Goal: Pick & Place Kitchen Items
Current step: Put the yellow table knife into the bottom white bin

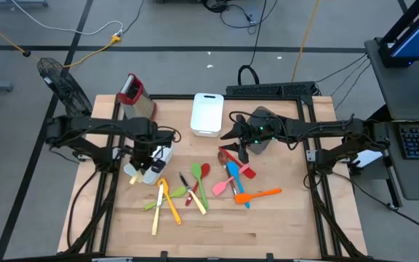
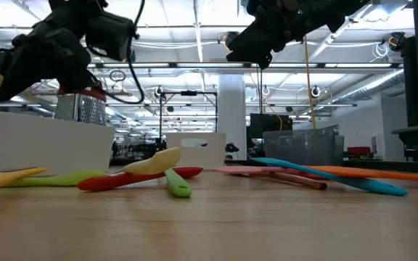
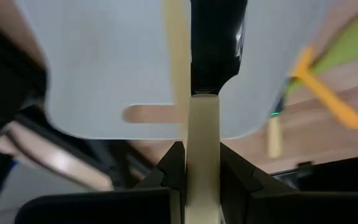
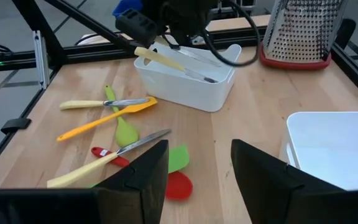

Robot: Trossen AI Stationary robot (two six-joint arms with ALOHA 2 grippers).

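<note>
My left gripper hangs over the small white bin, fingers clamped on a pale-yellow-handled knife whose blade angles down into it. My right gripper hovers with fingers spread above the scattered utensils, touching none.

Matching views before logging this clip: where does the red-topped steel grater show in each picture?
High view: grater near the table's far left corner, beyond the small white bin.
Low view: at left, behind that bin's wall.
Left wrist view: not in it; left gripper shut on a pale-handled utensil over the bin.
Right wrist view: beyond the bin.
Shared landmark: the small white bin.
</note>
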